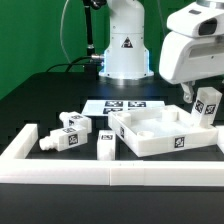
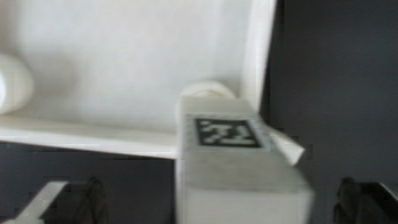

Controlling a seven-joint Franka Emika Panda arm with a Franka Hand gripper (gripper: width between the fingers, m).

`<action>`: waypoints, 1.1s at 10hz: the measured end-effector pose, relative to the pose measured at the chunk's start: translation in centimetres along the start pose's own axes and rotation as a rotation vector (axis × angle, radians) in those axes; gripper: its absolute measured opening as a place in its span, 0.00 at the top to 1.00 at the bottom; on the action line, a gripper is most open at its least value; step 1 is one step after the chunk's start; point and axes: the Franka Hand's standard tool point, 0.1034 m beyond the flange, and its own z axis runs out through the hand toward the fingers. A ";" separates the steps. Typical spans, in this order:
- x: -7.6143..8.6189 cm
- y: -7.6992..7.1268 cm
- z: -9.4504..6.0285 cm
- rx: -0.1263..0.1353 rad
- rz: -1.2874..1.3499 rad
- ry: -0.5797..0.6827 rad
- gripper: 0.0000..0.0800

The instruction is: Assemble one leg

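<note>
A leg (image 1: 207, 103), a white square post with a black-and-white tag, stands slightly tilted at the near right corner of the white tray-like piece (image 1: 150, 140). My gripper (image 1: 203, 98) is around its top. In the wrist view the leg (image 2: 240, 150) lies between my two fingers (image 2: 71, 202), with a dark gap on each side, so the gripper (image 2: 217, 202) is open. The leg's far end meets the tray-like piece (image 2: 107, 100) near its corner. Three more legs (image 1: 75, 124) lie at the exterior view's left.
The marker board (image 1: 125, 105) lies behind the tray-like piece, in front of the arm's base (image 1: 125, 50). A low white wall (image 1: 100, 172) runs along the front and up the exterior view's left.
</note>
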 end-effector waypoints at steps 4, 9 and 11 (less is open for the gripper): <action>-0.1 -0.1 0.2 0.001 0.000 -0.002 0.34; -0.1 -0.1 0.2 0.005 0.111 -0.002 0.64; -0.2 -0.2 0.2 0.009 0.317 0.001 0.64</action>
